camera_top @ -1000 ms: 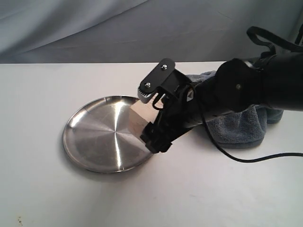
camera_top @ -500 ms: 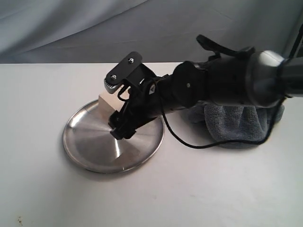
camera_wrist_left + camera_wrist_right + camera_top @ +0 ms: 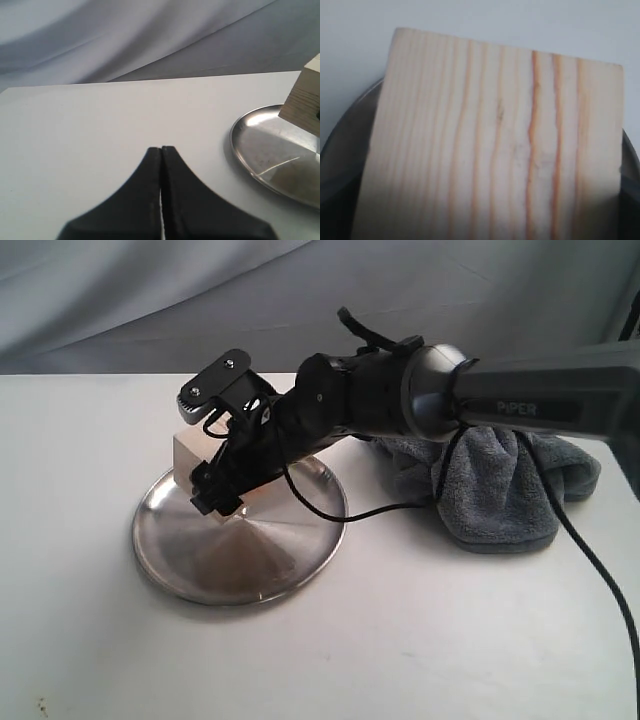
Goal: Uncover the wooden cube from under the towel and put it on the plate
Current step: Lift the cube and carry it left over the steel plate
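The pale wooden cube (image 3: 187, 454) with its grain lines hangs tilted over the far left part of the shiny steel plate (image 3: 262, 552). My right gripper (image 3: 198, 452) is shut on it, one finger above and one below. In the right wrist view the cube (image 3: 500, 150) fills the picture between the dark fingers, with the plate's rim (image 3: 340, 134) behind it. The blue-grey towel (image 3: 500, 490) lies crumpled to the right of the plate. My left gripper (image 3: 161, 149) is shut and empty over the bare table, and past it show the plate (image 3: 270, 150) and the cube (image 3: 305, 102).
The white table (image 3: 400, 640) runs wide in front of and left of the plate. A black cable (image 3: 380, 508) trails from the right arm across the plate's right rim. A grey cloth backdrop (image 3: 150, 300) hangs behind the table.
My right arm has swung left with the cube, from the plate's right edge across to its far left side. The towel now shows more fully behind the arm.
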`<state>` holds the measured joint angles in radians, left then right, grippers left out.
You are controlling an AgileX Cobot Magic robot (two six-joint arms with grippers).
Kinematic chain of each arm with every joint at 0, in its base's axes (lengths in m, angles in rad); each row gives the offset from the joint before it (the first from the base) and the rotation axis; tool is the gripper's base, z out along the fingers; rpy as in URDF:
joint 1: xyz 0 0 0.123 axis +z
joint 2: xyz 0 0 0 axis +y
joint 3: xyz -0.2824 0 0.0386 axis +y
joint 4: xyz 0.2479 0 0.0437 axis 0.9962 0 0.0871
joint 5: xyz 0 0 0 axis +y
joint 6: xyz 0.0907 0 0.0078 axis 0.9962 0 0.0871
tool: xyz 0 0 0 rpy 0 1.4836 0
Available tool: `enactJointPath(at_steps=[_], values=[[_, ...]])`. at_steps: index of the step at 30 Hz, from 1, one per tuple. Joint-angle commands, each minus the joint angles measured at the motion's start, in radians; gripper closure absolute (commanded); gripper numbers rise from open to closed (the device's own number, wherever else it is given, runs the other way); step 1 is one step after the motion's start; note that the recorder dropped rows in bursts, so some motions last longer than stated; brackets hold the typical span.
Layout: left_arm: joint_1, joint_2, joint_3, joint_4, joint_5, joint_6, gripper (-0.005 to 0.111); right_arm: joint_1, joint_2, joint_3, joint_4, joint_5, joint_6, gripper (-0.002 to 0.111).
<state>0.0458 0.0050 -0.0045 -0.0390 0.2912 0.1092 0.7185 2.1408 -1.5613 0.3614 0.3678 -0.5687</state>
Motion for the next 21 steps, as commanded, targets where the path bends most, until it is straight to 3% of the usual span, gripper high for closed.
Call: enactJointPath(at_steps=[1,8,21], values=[[0.002,-0.005,0.004,-0.004,-0.006,0.000,0.107,-0.020,0.013,-0.046,0.003,0.002,0.036,0.108],[0.002,-0.005,0.004,-0.004,-0.006,0.000,0.107,-0.069,0.015,-0.046,-0.002,0.072,0.049,0.108],[0.002,-0.005,0.004,-0.004,-0.006,0.000,0.107,-0.069,0.050,-0.046,-0.010,0.120,0.043,0.108]])
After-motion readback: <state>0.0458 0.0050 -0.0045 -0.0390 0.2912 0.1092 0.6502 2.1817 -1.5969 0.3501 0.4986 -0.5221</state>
